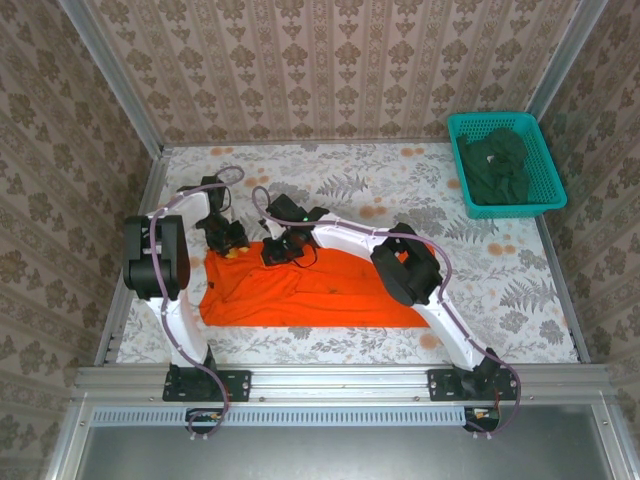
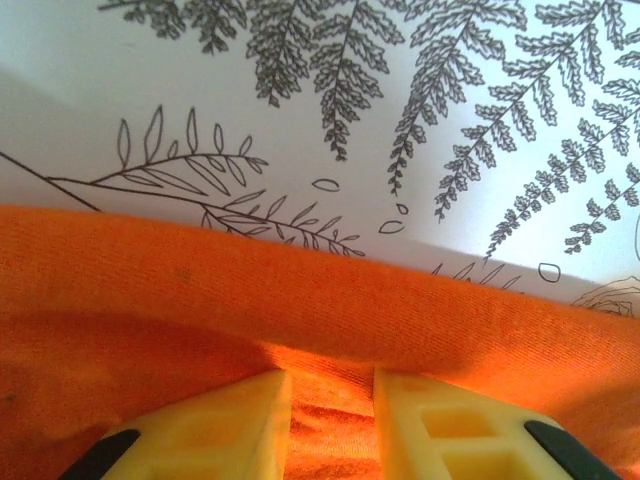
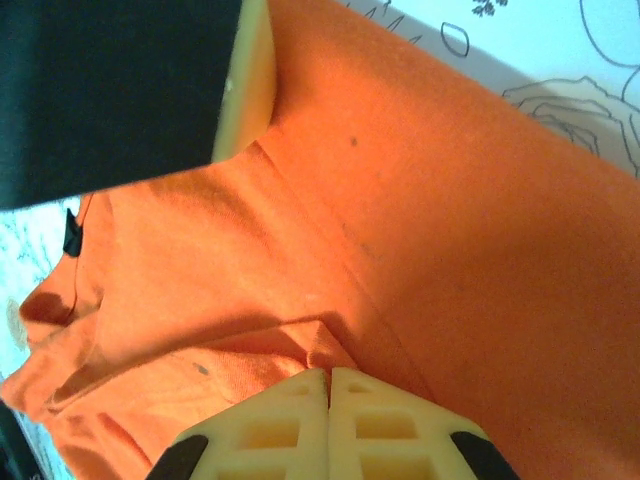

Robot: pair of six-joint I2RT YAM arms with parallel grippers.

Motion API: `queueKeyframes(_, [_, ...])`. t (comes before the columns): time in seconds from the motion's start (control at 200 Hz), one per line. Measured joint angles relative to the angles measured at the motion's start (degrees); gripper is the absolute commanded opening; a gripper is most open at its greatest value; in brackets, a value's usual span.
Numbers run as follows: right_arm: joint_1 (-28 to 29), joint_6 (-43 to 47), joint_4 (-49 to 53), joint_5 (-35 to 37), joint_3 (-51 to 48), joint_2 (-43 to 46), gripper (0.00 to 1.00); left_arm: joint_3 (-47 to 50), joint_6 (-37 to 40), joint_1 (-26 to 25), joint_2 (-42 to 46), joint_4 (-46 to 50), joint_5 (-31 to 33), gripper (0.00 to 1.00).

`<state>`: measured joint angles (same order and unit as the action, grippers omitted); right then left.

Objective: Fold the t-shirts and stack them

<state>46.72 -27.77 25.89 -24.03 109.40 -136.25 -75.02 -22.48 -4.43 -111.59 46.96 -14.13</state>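
left jaws part open at far edge of orange t-shirt (image 1: 320, 295); right jaws pressed together on small pucker beside. shirt spread on surface (image 1: 500, 300), near-left. i'd close left jaws, lift both pinches evenly, edge taut, fold toward me.

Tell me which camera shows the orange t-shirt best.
The top external view. It takes in the whole orange t-shirt, spread flat on the fern-print table, so its outline and position are clear. The left wrist view shows one thick folded edge up close. The right wrist view shows wrinkled cloth and a seam.
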Motion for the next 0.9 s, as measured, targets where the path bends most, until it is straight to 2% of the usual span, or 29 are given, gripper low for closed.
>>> queueKeyframes(0.275, [0.1, 3.2, -2.7, -1.7, -8.9, 9.4, 0.02, 0.0, 0.0, -0.1, 0.0, 0.0, 0.4, 0.3])
queueKeyframes(0.55, [0.3, 7.4, -4.2, -5.1, -16.5, 13.1, 0.08, 0.0, 0.0, -0.4, 0.0, 0.0, 0.9, 0.3])
queueKeyframes(0.845, [0.8, 10.7, -5.0, -5.1, -24.3, 13.9, 0.23, -0.2, 0.0, -0.5, 0.0, 0.0, 1.1, 0.31])
queueKeyframes(0.9, [0.8, 11.1, -5.4, -5.0, -27.1, 15.3, 0.28, -0.2, 0.0, -0.5, 0.0, 0.1, 1.1, 0.32])
